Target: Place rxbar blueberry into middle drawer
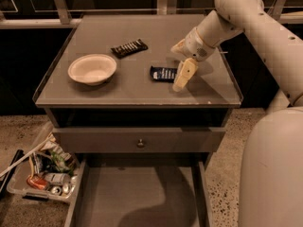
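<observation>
Claw position: the cream two-finger gripper (176, 66) hangs low over the right half of the grey cabinet top (142, 27), at the end of a white jointed arm (236, 13) that reaches in from the upper right.
Claw state: apart, clamped on nothing. One finger (185, 72) slants down toward the top, and the other shows only as a short stub near the wrist.
Task thing: the small flat dark-blue rxbar blueberry wrapper (162, 73) lies on the cabinet top just left of the gripper. The long finger covers its right end, so contact cannot be told, and its white lettering is too small to read.
Other bar: a black-brown bar with white lettering (129, 48) lies tilted, further back and to the left, apart from the blue one.
Bowl: a round cream bowl (92, 69) sits on the left of the top.
Closed drawer: a grey front panel with a small round knob (140, 143) is below the top.
Middle drawer: the wide shallow grey drawer (113, 197) is pulled out beneath. Its front is cut off by the bottom edge and a dark shadow lies on its floor.
Floor bin: a clear plastic tray of cans and clutter (42, 178) is at lower left, with its contents hard to make out.
Robot body: a white rounded shell (274, 174) is cut off at the right.
</observation>
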Tool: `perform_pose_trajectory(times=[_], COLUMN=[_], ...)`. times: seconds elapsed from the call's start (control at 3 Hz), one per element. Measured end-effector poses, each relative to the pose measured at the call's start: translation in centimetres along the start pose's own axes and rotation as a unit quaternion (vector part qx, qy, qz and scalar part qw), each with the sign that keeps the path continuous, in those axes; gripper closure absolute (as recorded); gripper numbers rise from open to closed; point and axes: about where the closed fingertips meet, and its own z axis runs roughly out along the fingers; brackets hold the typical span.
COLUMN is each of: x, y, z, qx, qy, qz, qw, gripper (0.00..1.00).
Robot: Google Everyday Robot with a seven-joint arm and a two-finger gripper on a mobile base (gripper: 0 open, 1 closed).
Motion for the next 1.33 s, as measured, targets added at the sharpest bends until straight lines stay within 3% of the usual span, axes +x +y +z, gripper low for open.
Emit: perform_pose_trajectory(times=[0.33, 1.33], x=[0.01, 0.01], y=[0.00, 0.00], z=[0.01, 0.03], qx=[0.000, 0.000], qy=[0.000, 0.000], qz=[0.000, 0.000], qw=[1.0000, 1.0000], gripper=[0.18, 0.88])
